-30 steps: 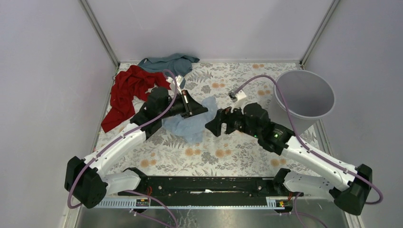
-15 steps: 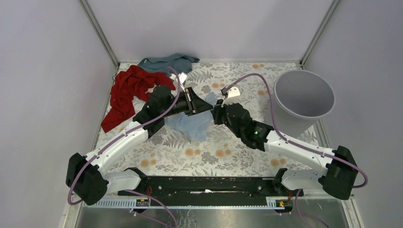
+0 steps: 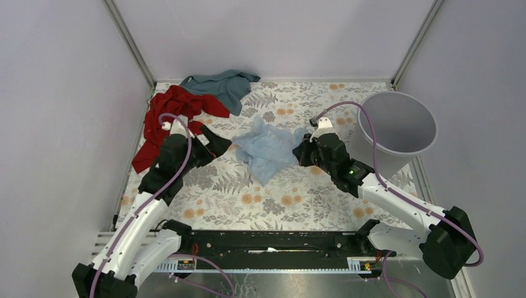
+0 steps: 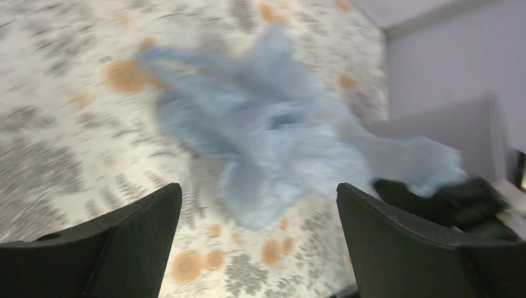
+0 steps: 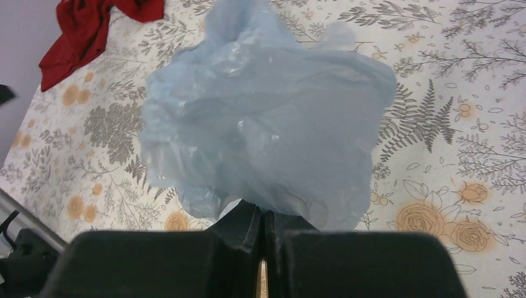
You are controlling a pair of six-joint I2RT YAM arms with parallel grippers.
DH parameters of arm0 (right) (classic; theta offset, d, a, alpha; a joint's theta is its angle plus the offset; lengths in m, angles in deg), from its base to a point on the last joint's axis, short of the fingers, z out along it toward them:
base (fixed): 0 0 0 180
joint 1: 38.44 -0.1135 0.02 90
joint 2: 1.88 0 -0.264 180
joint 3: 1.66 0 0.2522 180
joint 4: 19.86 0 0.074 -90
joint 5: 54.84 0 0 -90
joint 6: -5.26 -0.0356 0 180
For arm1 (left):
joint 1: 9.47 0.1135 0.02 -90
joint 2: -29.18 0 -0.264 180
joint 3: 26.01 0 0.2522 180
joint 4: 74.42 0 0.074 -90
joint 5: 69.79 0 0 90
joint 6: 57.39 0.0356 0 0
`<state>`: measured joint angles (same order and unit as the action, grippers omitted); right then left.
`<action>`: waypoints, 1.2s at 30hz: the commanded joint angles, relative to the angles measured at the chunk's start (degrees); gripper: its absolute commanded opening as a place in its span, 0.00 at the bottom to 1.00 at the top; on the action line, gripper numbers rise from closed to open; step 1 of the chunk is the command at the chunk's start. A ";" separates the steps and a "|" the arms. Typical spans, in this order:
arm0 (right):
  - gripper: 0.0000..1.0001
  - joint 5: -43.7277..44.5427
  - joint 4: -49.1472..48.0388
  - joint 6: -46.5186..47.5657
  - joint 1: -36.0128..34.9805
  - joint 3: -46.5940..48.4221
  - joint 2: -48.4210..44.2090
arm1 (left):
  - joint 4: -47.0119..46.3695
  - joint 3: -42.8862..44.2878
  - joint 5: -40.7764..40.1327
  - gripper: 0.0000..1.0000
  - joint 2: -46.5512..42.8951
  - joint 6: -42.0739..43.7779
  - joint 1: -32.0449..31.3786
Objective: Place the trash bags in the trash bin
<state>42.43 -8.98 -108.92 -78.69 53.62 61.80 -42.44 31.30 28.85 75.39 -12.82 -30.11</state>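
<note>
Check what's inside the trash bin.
Only bare grey inner wall of the trash bin shows; its bottom cannot be made out. The trash bag lies outside on the table.

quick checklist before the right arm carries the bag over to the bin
1. Right gripper shut on the trash bag: ok, pinching the edge nearest the bin.
2. Left gripper free of the bag: ok, open, apart from it, nothing between its fingers.
3. Trash bin mouth unobstructed: ok, nothing visible inside.
4. Bag lifted: not ok, most of it seems to rest on the floral tabletop.
5. Red cloth separate from the bag: ok, lying apart on the left.
6. Right arm's purple cable clear of the bin rim: cannot tell, it loops close by.
</note>
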 commanded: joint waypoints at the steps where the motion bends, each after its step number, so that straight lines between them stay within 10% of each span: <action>1: 0.00 -5.51 -1.18 2.28 0.50 -0.11 -1.34 | 3.39 -6.74 -11.41 0.99 0.77 -7.47 3.28; 23: 0.00 -10.05 -1.21 6.90 0.52 -1.72 -3.61 | -27.37 10.54 12.52 0.95 53.87 -30.63 9.19; 36: 0.00 -8.26 1.92 7.09 0.56 -0.34 -4.44 | -35.64 13.59 11.70 0.24 62.35 -27.98 6.93</action>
<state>32.70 -8.01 -102.47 -78.43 51.65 59.49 -73.56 41.79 40.98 139.30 -43.91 -23.60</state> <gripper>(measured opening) 0.014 0.355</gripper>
